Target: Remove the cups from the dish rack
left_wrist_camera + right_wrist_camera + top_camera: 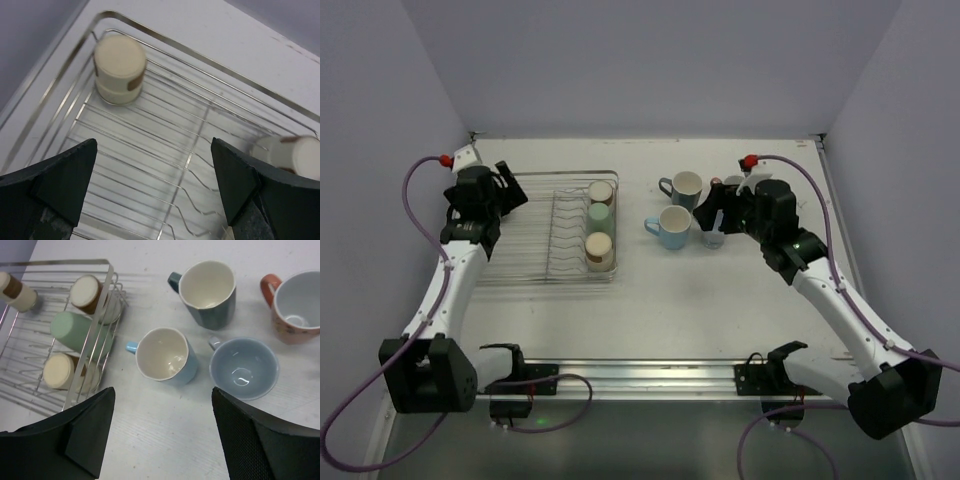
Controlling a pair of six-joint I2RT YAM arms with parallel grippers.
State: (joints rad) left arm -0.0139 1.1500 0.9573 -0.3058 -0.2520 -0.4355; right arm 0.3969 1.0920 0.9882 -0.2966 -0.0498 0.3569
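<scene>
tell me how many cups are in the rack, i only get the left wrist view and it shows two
observer: four; a green cup sits between two beige ones on the right side of the rack
operator: any unloaded yet
observer: four mugs stand upright just right of the rack
operator: anything being carried right now
observer: no, the right gripper is open and empty above those mugs
</scene>
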